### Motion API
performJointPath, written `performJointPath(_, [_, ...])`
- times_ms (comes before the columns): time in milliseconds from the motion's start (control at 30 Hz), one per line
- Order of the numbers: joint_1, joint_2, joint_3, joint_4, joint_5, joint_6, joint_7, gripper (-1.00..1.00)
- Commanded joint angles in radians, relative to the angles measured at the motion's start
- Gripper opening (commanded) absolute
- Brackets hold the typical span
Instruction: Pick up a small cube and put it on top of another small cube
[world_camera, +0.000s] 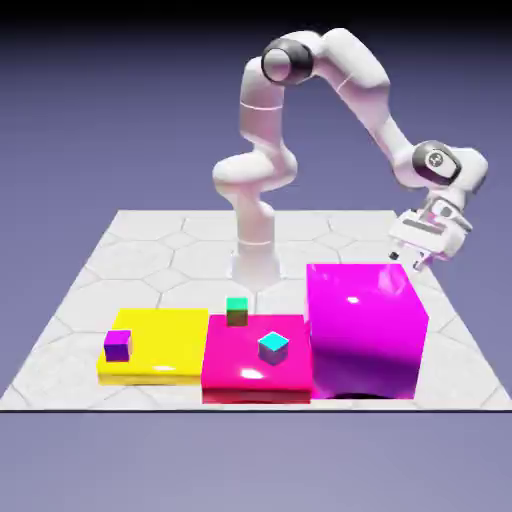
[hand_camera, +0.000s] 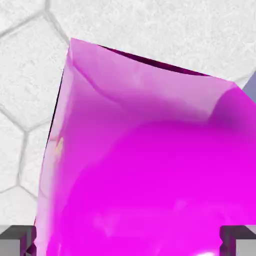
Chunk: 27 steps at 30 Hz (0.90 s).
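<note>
Hovering over the far right corner of the big magenta block (world_camera: 365, 325) in the exterior view, the gripper (world_camera: 408, 262) hangs from the bent white arm, tilted down. Its fingers (hand_camera: 237, 239) stand wide apart and grip nothing. In the hand view their grey tips sit at the two bottom corners, and the block's glossy top and one side fill most of what lies between, with the pale hexagon-patterned table (world_camera: 150, 250) around it.

The small yellow cube shows in neither view, so its place, its facing and any long axis cannot be told.

Three other small cubes are in sight, all well apart from the gripper. A purple cube (world_camera: 117, 345) rests on the flat yellow slab (world_camera: 160, 335) near its left edge, square with the slab's sides. A cyan cube (world_camera: 272, 347) rests on the crimson slab (world_camera: 245, 370), turned so that a corner faces the camera. A green cube (world_camera: 237, 311) stands at that slab's far edge. Whether it is on the slab or just behind it cannot be told.

The two slabs and the block lie side by side, touching.
</note>
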Motion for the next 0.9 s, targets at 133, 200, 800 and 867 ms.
performJointPath(133, [0.049, 0.181, 0.012, 0.061, 0.005, -0.112, 0.1, 0.0])
performJointPath(200, [0.069, 0.254, 0.017, 0.086, 0.007, -0.157, 0.14, 0.0])
performJointPath(800, [0.245, 0.281, -0.103, 0.113, 0.246, -0.225, 0.273, -1.0])
performJointPath(867, [0.284, 0.211, -0.176, 0.142, 0.33, -0.214, 0.235, -1.0])
